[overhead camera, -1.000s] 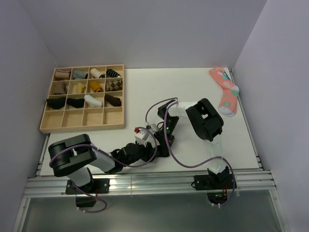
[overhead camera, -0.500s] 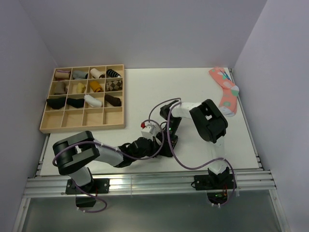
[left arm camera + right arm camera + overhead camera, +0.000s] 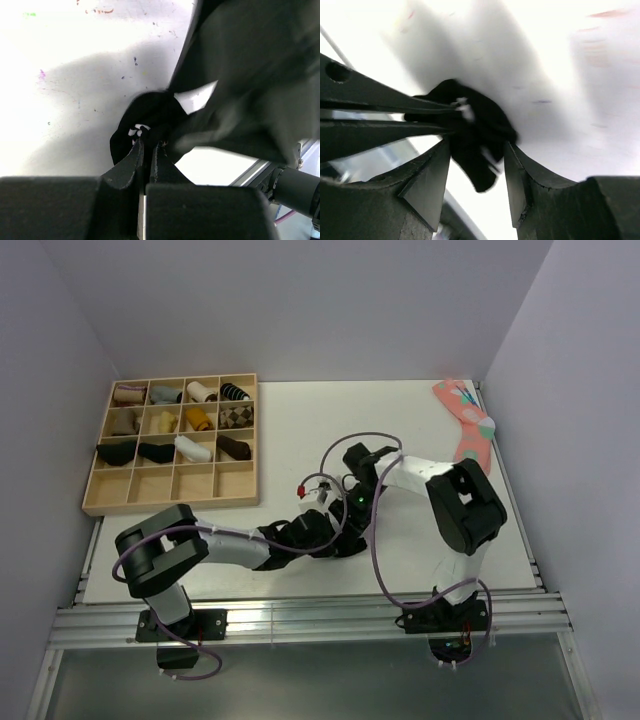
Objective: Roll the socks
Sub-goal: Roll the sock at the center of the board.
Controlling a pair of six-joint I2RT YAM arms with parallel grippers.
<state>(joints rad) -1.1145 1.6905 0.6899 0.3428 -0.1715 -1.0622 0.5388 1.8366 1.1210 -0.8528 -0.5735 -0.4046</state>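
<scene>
The left gripper [image 3: 147, 145] had reached further right and clamped onto the socks [image 3: 146, 114]; the right gripper [image 3: 476, 146] had loosened, its fingers now apart around them.

Build of left arm [image 3: 235, 545] and right arm [image 3: 410, 472] alike: white tube links, bulky rounded black joints, black bases [image 3: 445, 618] on rail. Thin purple cables [image 3: 375, 555] loop loose along both. Tiny green light [image 3: 360, 502], red tab [image 3: 303, 491] by wrists. Fingers of left gripper [image 3: 147, 147]: slim, matte black, tapering to thin tips. Fingers of right gripper [image 3: 475, 155]: thick, black, wedge-shaped, faceted edges.
</scene>
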